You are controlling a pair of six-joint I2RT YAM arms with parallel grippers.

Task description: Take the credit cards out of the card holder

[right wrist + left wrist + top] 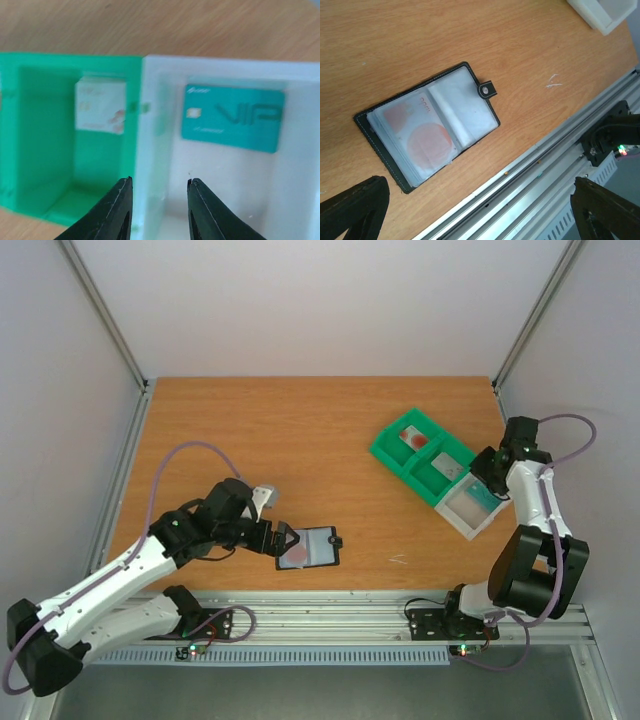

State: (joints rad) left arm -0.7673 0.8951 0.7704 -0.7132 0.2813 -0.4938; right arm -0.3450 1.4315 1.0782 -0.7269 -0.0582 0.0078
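Observation:
The card holder [427, 125] lies open on the wooden table, black-edged with clear sleeves. A pale credit card with a round red mark [431, 145] sits in its sleeve. My left gripper [480, 215] hovers wide open just left of the holder [308, 546] and holds nothing. A teal-green credit card [232, 117] lies flat in a white bin [155, 70]. My right gripper [159, 185] hangs open above the wall between that bin and the green tray [45, 65], with nothing between its fingers. Another pale card [100, 105] lies in the green compartment.
The green compartmented tray [398, 462] and the white bin [462, 522] stand at the right of the table, under my right gripper [487, 480]. A metal rail [545, 165] runs along the table's near edge, close to the holder.

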